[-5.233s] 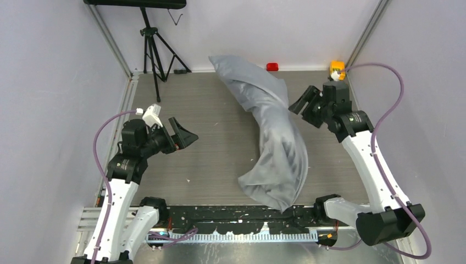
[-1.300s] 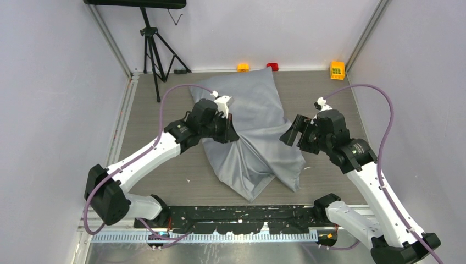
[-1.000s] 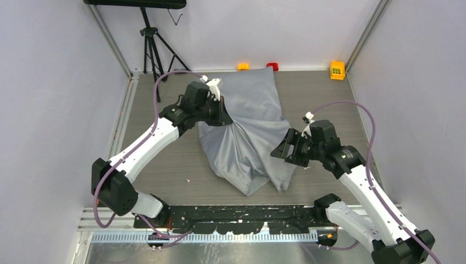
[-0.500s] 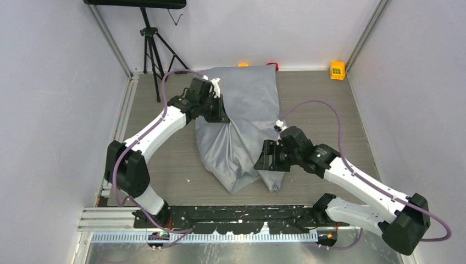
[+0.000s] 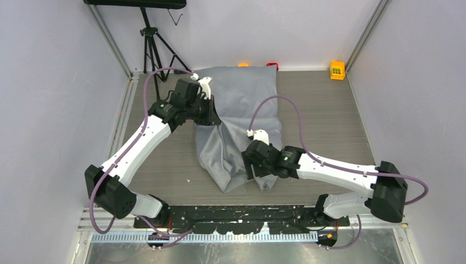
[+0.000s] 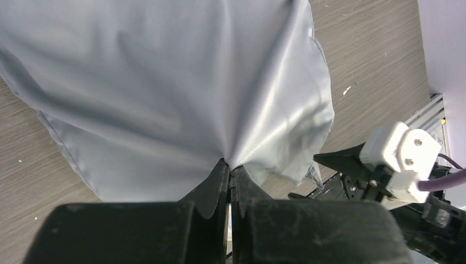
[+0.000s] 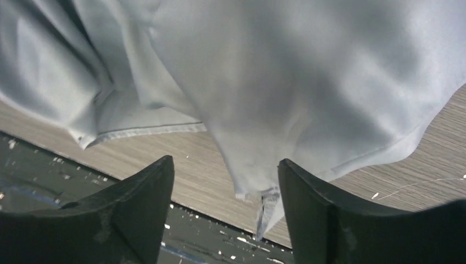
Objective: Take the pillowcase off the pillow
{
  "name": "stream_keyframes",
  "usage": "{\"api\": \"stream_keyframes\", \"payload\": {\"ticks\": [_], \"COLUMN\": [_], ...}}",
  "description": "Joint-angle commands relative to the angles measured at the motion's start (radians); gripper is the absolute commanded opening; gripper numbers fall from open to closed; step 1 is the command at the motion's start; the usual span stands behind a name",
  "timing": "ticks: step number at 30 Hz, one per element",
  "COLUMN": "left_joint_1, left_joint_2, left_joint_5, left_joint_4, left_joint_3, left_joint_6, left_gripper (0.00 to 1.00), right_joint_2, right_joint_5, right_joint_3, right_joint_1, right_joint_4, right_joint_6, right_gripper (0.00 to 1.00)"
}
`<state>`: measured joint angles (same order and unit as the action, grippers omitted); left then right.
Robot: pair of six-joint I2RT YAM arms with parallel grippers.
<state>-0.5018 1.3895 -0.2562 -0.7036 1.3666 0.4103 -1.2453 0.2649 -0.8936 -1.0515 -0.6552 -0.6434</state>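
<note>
The grey-blue pillowcase [image 5: 242, 118] lies wrinkled along the table, its far end near the back wall and its near end close to the front rail. The pillow is hidden; only grey fabric shows. My left gripper [image 5: 211, 116] is at the pillowcase's left side, shut on a pinch of fabric that fans out from its fingertips [image 6: 229, 165]. Over the pillowcase's near end, my right gripper [image 5: 250, 165] is open. In the right wrist view a hemmed corner of the pillowcase [image 7: 258, 201] hangs between its spread fingers [image 7: 143, 203], apart from both.
A black tripod [image 5: 151, 44] stands at the back left. Small orange [image 5: 242, 64], red [image 5: 272, 65] and yellow [image 5: 337, 69] blocks sit along the back wall. A black rail [image 5: 236, 213] runs along the table's front edge, just beyond the pillowcase's near end.
The right arm has swung left and low, from the pillowcase's right side onto its near end. The left gripper has drawn its pinched fabric toward the back left, dragging the pillowcase along.
</note>
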Motion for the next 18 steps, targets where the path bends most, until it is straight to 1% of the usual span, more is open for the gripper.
{"api": "stream_keyframes", "payload": {"ticks": [1,4,9,11,13,15,18], "left_joint_1": [0.002,0.002,0.002,0.003,0.002,0.002,0.002], "left_joint_2": [-0.027,-0.029,-0.033,-0.032,-0.03,-0.028,-0.024], "left_joint_5": [-0.063,-0.076,-0.074,-0.072,-0.065,-0.061,-0.023], "left_joint_4": [0.016,0.015,0.016,0.016,0.016,0.016,-0.015], "left_joint_3": [0.01,0.016,0.007,0.001,-0.005,-0.006,0.002], "left_joint_6": [0.009,0.014,0.013,0.012,0.011,0.011,0.005], "left_gripper": [0.02,0.02,0.03,0.03,0.03,0.03,0.03], "right_joint_2": [-0.068,-0.1,-0.128,-0.156,-0.176,-0.16,-0.074], "right_joint_5": [0.192,0.223,0.208,0.213,0.238,0.276,0.361], "right_joint_3": [-0.053,-0.05,-0.011,0.001,-0.009,-0.025,-0.042], "right_joint_1": [-0.026,-0.027,-0.032,-0.031,-0.033,-0.032,-0.031], "right_joint_4": [0.026,0.066,0.172,0.21,0.199,0.164,0.099], "right_joint_6": [-0.007,-0.019,-0.019,-0.019,-0.026,-0.027,-0.019], "right_gripper": [0.71,0.7,0.7,0.68,0.58,0.45,0.2]}}
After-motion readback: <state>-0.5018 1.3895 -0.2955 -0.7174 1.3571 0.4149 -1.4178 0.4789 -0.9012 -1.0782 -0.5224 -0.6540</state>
